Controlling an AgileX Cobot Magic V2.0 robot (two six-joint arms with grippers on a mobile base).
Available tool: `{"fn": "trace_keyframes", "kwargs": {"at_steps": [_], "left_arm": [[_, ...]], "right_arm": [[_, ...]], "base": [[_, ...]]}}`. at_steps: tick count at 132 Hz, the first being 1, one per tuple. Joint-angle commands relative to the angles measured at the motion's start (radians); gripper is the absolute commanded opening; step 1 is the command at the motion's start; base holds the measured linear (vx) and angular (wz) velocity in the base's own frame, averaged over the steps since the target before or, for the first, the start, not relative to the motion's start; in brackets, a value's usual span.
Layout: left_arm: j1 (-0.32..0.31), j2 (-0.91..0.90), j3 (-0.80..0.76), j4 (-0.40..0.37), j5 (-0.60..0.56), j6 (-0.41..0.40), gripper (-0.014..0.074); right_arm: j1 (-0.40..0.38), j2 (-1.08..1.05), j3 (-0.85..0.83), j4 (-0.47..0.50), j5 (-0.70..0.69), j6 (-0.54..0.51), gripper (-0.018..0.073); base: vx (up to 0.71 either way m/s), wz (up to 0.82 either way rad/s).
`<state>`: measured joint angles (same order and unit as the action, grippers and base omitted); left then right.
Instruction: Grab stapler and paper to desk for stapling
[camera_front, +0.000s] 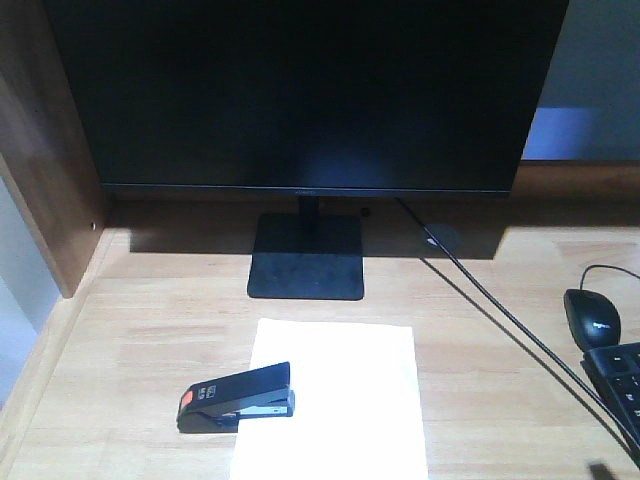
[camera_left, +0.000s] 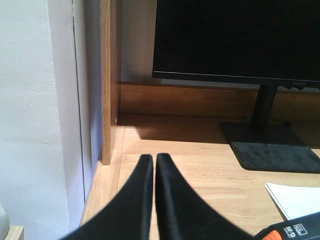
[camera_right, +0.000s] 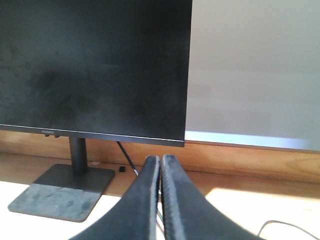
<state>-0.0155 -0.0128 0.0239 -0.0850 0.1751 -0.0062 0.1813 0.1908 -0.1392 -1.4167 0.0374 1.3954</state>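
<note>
Stapler (camera_front: 237, 398) lying on desk (camera_front: 150, 330) at 7 o'clock from monitor stand (camera_front: 306, 257), nose overlapping left edge of paper (camera_front: 335, 400). Left gripper (camera_left: 154, 162) and right gripper (camera_right: 161, 162) hovering, pinched narrow, holding nothing. Judging stapling next — press stapler top squarely, avoiding shifting sheet.

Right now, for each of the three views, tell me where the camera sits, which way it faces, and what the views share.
Exterior front-facing: above the desk, looking down at the monitor, paper, stapler, mouse; no robot parts.
Left wrist: low at the desk's left edge, facing the monitor stand; shut left tool in the foreground.
Right wrist: low, facing the screen; shut right tool in the foreground.
Shared: the monitor in all three; stapler and paper in front and left-wrist views.
</note>
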Motion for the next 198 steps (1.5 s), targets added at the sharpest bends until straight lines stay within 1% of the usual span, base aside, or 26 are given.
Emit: {"fn": "trace_keyframes", "kwargs": {"at_steps": [1, 10, 11, 16, 17, 20, 21, 26, 27, 32, 33, 38, 39, 42, 43, 50, 51, 54, 55, 65, 80, 91, 107, 134, 159, 198], "left_arm": [[0.001, -0.015, 0.011, -0.003, -0.076, -0.010, -0.0006], [0.001, -0.015, 0.011, -0.003, -0.076, -0.010, -0.0006], [0.001, -0.015, 0.011, -0.003, -0.076, -0.010, -0.0006], [0.001, -0.015, 0.011, -0.003, -0.076, -0.010, -0.0006], [0.001, -0.015, 0.011, -0.003, -0.076, -0.010, -0.0006], [0.001, -0.015, 0.011, -0.003, -0.076, -0.010, -0.0006], [0.001, -0.015, 0.011, -0.003, -0.076, -0.010, -0.0006], [0.001, -0.015, 0.011, -0.003, -0.076, -0.010, -0.0006], [0.001, -0.015, 0.011, -0.003, -0.076, -0.010, -0.0006], [0.001, -0.015, 0.011, -0.003, -0.076, -0.010, -0.0006], [0.001, -0.015, 0.011, -0.003, -0.076, -0.010, -0.0006], [0.001, -0.015, 0.011, -0.003, -0.076, -0.010, -0.0006], [0.001, -0.015, 0.011, -0.003, -0.076, -0.010, -0.0006], [0.001, -0.015, 0.011, -0.003, -0.076, -0.010, -0.0006], [0.001, -0.015, 0.011, -0.003, -0.076, -0.010, -0.0006], [0.001, -0.015, 0.011, -0.003, -0.076, -0.010, -0.0006], [0.001, -0.015, 0.011, -0.003, -0.076, -0.010, -0.0006], [0.001, -0.015, 0.011, -0.003, -0.076, -0.010, -0.0006], [0.001, -0.015, 0.011, -0.003, -0.076, -0.010, -0.0006], [0.001, -0.015, 0.011, -0.003, -0.076, -0.010, -0.0006], [0.001, -0.015, 0.011, -0.003, -0.076, -0.010, -0.0006], [0.001, -0.015, 0.011, -0.003, -0.076, -0.010, -0.0006], [0.001, -0.015, 0.011, -0.003, -0.076, -0.010, -0.0006], [0.001, -0.015, 0.011, -0.003, -0.076, -0.010, -0.0006], [0.001, -0.015, 0.011, -0.003, -0.076, -0.010, -0.0006], [0.001, -0.015, 0.011, -0.003, -0.076, -0.010, -0.0006]], "right_arm": [[0.002, 0.009, -0.027, 0.095, -0.009, -0.068, -0.0006], [0.002, 0.009, -0.027, 0.243, -0.004, -0.203, -0.0006], [0.002, 0.009, -0.027, 0.303, -0.002, -0.243, -0.0006], [0.002, 0.009, -0.027, 0.389, -0.002, -0.334, -0.0006], [0.002, 0.009, -0.027, 0.460, -0.002, -0.407, -0.0006], [0.002, 0.009, -0.027, 0.508, -0.002, -0.459, -0.0006], [0.002, 0.009, -0.027, 0.557, -0.001, -0.538, -0.0006], [0.002, 0.009, -0.027, 0.662, 0.000, -0.648, -0.0006], [0.002, 0.009, -0.027, 0.744, 0.002, -0.731, -0.0006], [0.002, 0.009, -0.027, 0.851, 0.005, -0.842, -0.0006], [0.002, 0.009, -0.027, 0.930, 0.008, -0.897, -0.0006], [0.002, 0.009, -0.027, 1.032, 0.013, -1.005, -0.0006], [0.002, 0.009, -0.027, 1.105, 0.014, -1.082, -0.0006], [0.002, 0.009, -0.027, 1.152, 0.015, -1.131, -0.0006], [0.002, 0.009, -0.027, 1.196, 0.016, -1.204, -0.0006], [0.002, 0.009, -0.027, 1.323, 0.015, -1.338, -0.0006], [0.002, 0.009, -0.027, 1.382, 0.011, -1.395, -0.0006], [0.002, 0.009, -0.027, 1.417, 0.008, -1.437, -0.0006], [0.002, 0.009, -0.026, 1.473, 0.003, -1.473, -0.0006], [-0.005, 0.003, -0.026, 1.597, -0.026, -1.627, -0.0006], [-0.071, -0.009, -0.026, 1.605, -0.024, -1.645, -0.0006], [-0.135, -0.029, -0.026, 1.556, 0.001, -1.625, -0.0006], [-0.173, -0.085, 0.026, 1.503, -0.037, -1.576, -0.0006], [-0.173, -0.189, 0.172, 1.483, -0.104, -1.546, -0.0006], [-0.170, -0.211, 0.171, 1.388, -0.064, -1.464, -0.0006], [-0.170, -0.211, 0.171, 1.377, -0.069, -1.441, -0.0006]], "base": [[0.00, 0.00], [0.00, 0.00], [0.00, 0.00], [0.00, 0.00], [0.00, 0.00], [0.00, 0.00], [0.00, 0.00], [0.00, 0.00], [0.00, 0.00], [0.00, 0.00], [0.00, 0.00], [0.00, 0.00], [0.00, 0.00], [0.00, 0.00], [0.00, 0.00], [0.00, 0.00], [0.00, 0.00], [0.00, 0.00], [0.00, 0.00], [0.00, 0.00], [0.00, 0.00], [0.00, 0.00], [0.00, 0.00], [0.00, 0.00], [0.00, 0.00], [0.00, 0.00]]}}
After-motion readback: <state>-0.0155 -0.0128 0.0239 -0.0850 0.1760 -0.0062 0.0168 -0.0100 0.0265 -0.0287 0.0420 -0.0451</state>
